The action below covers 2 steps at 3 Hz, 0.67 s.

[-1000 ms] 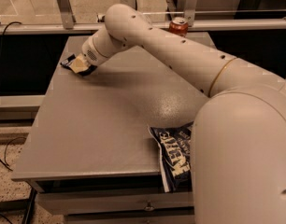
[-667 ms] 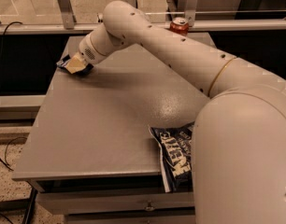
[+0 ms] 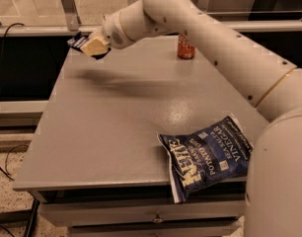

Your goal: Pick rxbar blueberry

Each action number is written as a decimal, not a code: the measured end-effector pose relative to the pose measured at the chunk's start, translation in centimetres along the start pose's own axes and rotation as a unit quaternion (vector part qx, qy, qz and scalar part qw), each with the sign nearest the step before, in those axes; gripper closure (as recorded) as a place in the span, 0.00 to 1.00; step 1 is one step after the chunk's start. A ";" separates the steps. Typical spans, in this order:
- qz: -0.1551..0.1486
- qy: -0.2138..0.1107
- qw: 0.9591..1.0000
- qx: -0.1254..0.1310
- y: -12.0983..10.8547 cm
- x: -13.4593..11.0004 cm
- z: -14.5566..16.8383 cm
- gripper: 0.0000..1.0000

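A: Entry. What do we log as changed over the last second?

B: We had the claw point(image 3: 93, 47) low at the far-left corner of the tabletop point(image 3: 116, 132), with the snack bar point(image 3: 77, 41) at the surface. Now the claw is raised off that corner, and the bar has come up with it.

A: Claw state?

B: We read it as closed tight on the bar. The pale fingers pinch one end, and the dark-blue wrapper sticks out to the left, tilted, touching nothing else.

A: Evidence that it is clear of the surface?

B: A soft shadow point(image 3: 111, 80) lies on the tabletop below and to the right of the claw, apart from it. We take that as air between bar and tabletop.

A: Meaning for the task?

B: We judge the pick as good as done. The main risk left is the wrapper slipping, since the hold looks to be on one end only.

A: Containers?

B: The soda can point(image 3: 186, 47) stands upright at the far edge, partly behind the arm point(image 3: 215, 38); we cannot tell whether it is opened. The chip bag point(image 3: 207, 157) lies flat at the near-right edge and overhangs it; whether it is sealed, and what it holds, is hidden. The drawer point(image 3: 141, 215) under the tabletop is shut, so we cannot see what is inside.
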State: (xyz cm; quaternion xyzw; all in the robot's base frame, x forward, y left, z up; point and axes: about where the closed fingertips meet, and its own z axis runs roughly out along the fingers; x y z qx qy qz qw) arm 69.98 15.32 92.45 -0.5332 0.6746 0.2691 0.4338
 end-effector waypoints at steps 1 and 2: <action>-0.012 -0.044 0.999 0.021 -1.4 0.5 -6.1 1.00; -0.013 -0.045 0.999 0.028 -1.8 1.1 -7.2 1.00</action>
